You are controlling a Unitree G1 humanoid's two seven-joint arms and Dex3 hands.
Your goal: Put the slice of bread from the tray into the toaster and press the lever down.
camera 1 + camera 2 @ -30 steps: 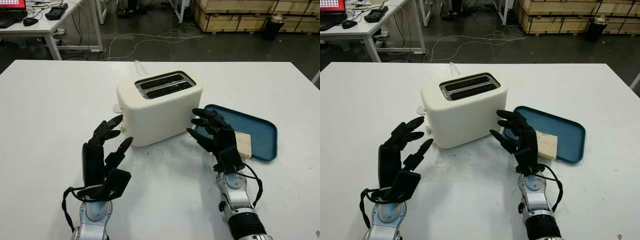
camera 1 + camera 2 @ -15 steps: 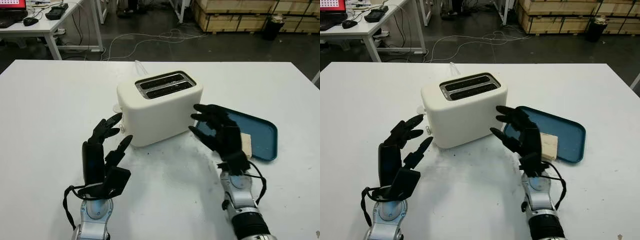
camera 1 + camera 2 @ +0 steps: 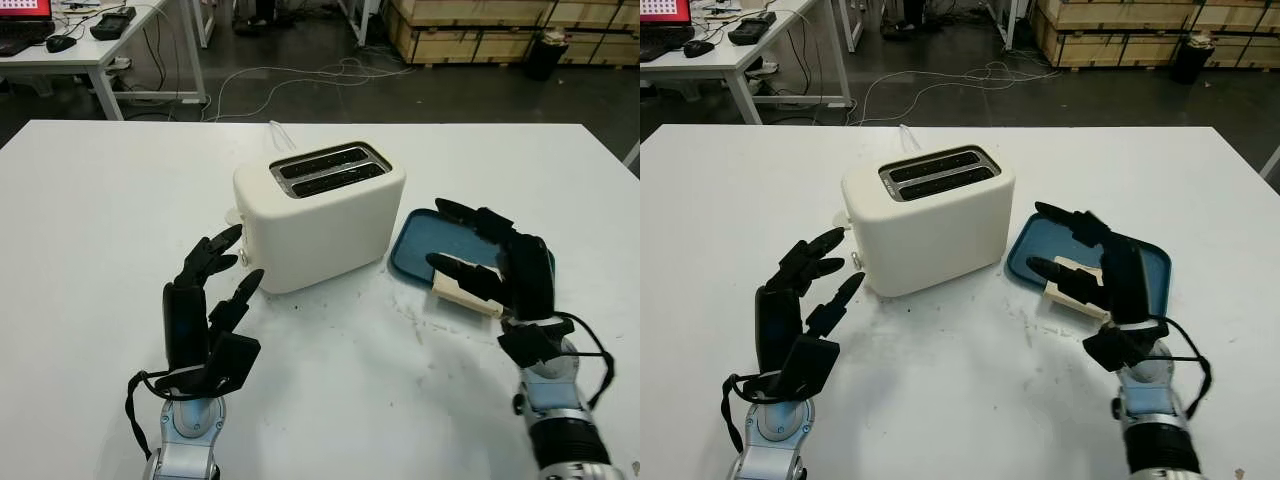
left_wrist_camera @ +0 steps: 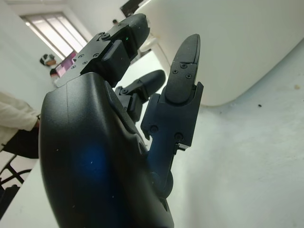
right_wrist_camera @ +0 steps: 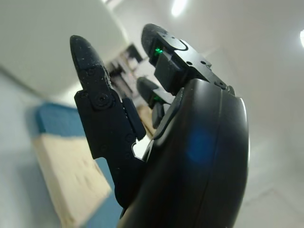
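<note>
**A:** Where does the right hand [image 3: 505, 270] stand, taking the toaster [image 3: 320, 215] as the mark?

**B:** It hangs open and empty to the right of the toaster, over the near end of the blue tray [image 3: 425, 232]. Its thumb reaches across the slice of bread [image 3: 1072, 287], and its other fingers [image 3: 1070, 222] extend above the tray's floor. I can't tell whether the thumb touches the slice; nothing is clamped.

**A:** And the bread itself?

**B:** It lies flat in the tray at the near edge, right of the toaster and a little nearer the robot. It isn't lifted, as far as the head views show.

**A:** The left hand [image 3: 207, 300]?

**B:** Open, holding nothing, just in front of the toaster's left end. Its fingertips point at the lever [image 3: 856, 260] on that end face, near it but apart from it.

**A:** So how far along is the job?

**B:** Barely started, I'd judge. Both slots [image 3: 331, 166] on top of the toaster are empty, and the lever doesn't look pressed, though I can't be sure. Gripping the slice, carrying it left to a slot, dropping it in and pushing the lever are all left.
</note>
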